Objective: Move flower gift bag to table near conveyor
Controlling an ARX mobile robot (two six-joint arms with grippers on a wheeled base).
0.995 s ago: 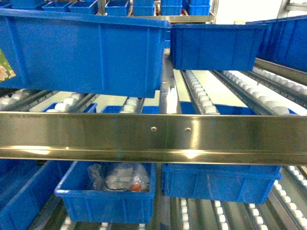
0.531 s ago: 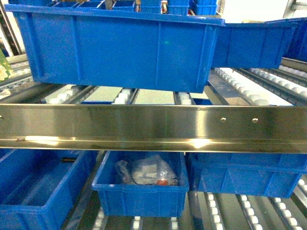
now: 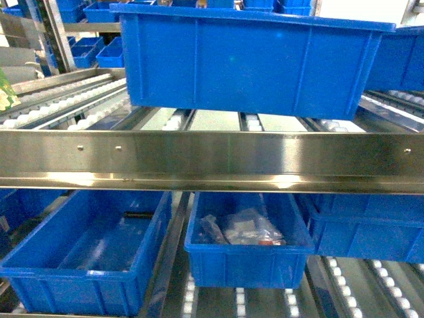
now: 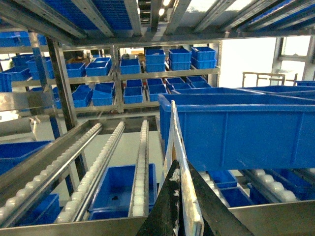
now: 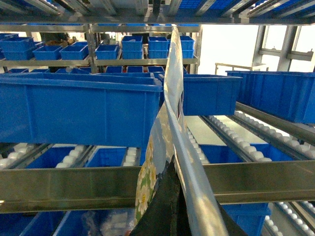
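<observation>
In the left wrist view the left gripper's (image 4: 179,206) dark fingers (image 4: 167,204) are closed on a thin white edge of the flower gift bag (image 4: 183,162), with conveyor (image 4: 93,157) roller tracks to the left and a blue bin (image 4: 236,123) to the right. Ahead in the head view, a steel rail (image 3: 212,162) crosses in front of more bins; one lower bin (image 3: 248,242) holds plastic-wrapped items (image 3: 245,228). The right gripper's (image 5: 172,206) fingers are clamped on the bag's floral panel.
</observation>
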